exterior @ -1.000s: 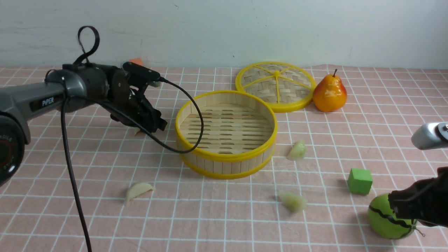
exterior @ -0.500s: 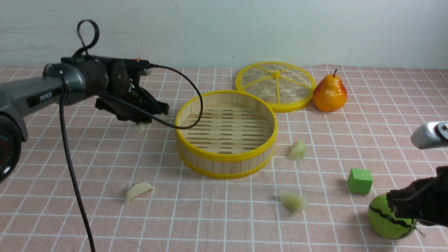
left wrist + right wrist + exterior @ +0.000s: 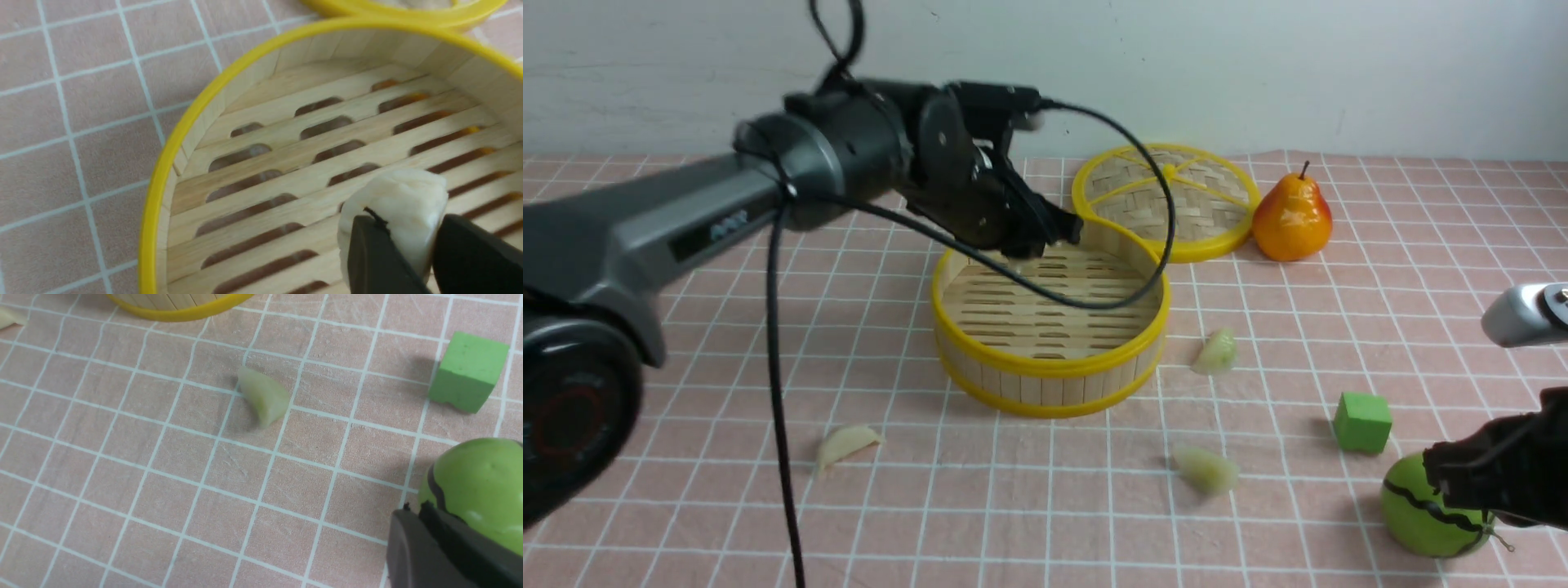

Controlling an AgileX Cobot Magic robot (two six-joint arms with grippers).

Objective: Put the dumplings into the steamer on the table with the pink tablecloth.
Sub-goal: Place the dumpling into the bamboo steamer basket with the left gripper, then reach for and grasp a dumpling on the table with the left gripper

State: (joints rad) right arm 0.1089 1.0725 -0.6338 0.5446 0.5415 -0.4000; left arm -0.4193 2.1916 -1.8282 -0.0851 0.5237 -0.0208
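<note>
Left tool (image 3: 408, 224) is clamped on a cream-white dumpling (image 3: 402, 196), hanging over the far half of the steamer (image 3: 1045, 367). The tool fingers (image 3: 376, 257) are cut off by the wrist-view edge, and I can't tell whether the dumpling touches the slats. In the front view the held piece is almost fully hidden behind the tool, and the left arm (image 3: 686, 229) is blurred.

That arm covers the steamer's far-left rim and the near edge of the lid (image 3: 1176, 196). Its cable (image 3: 776, 367) loops across the steamer opening, and its upper loop is cut off at the top of the frame.

Right tool (image 3: 416, 514) sits at the front-right corner, mostly out of frame. Its fingers look pressed together with nothing between them, right beside the green striped ball (image 3: 1421, 510). I can't tell whether they touch it. In the front view the tool hides part of that ball.

The steamer floor is bare. Lying on the pink tablecloth (image 3: 686, 343):
- A loose cream dumpling (image 3: 845, 445) front-left of the steamer.
- A green dumpling (image 3: 1217, 351) just right of the steamer.
- A second green dumpling (image 3: 1207, 469) nearer the camera.
- A green cube (image 3: 1362, 422) between that second one and the ball.

A pear (image 3: 1292, 216) stands just beside the lid, at the back of the table (image 3: 1421, 269).
</note>
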